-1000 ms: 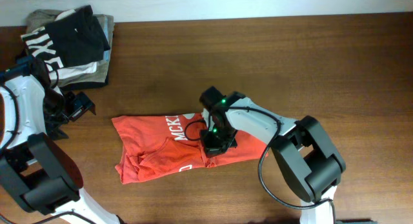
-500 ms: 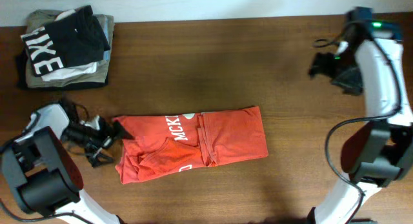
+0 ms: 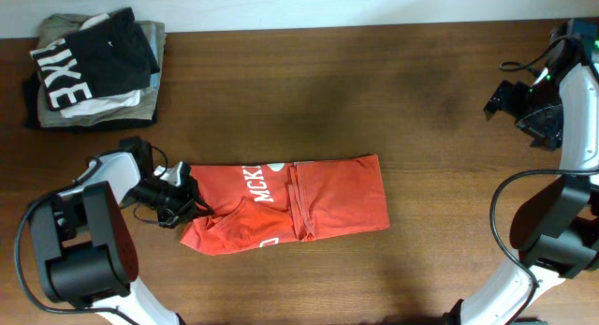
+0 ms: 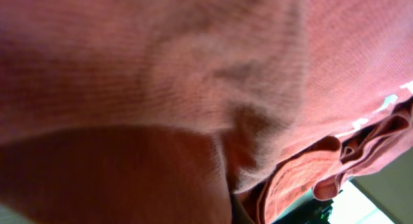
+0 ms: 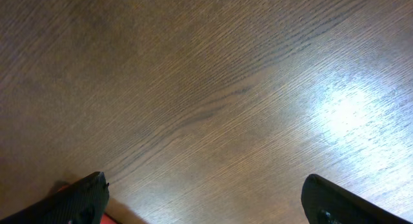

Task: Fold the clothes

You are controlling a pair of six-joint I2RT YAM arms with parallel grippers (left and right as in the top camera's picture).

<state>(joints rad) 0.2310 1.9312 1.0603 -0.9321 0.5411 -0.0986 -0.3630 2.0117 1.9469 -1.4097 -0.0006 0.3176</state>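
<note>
The clothes, a red-orange T-shirt [image 3: 309, 205] with white lettering, lie partly folded in a wide band across the middle of the table. My left gripper [image 3: 185, 207] is at the shirt's left edge and is shut on the bunched fabric there. In the left wrist view, red cloth [image 4: 193, 75] fills almost the whole frame and hides the fingers. My right gripper [image 3: 503, 98] hangs far from the shirt at the back right of the table. Its jaws are wide open over bare wood, with nothing between them [image 5: 206, 204].
A stack of folded garments [image 3: 94, 72], with a black shirt with white letters on top, sits at the back left corner. The brown wooden table [image 3: 374, 91] runs past the shirt on all sides; its back edge is near the top of the overhead view.
My right gripper let go of the shirt's middle and swung away to the back right. My left gripper came in to the shirt's left edge and shut on it, bunching that edge rightward.
</note>
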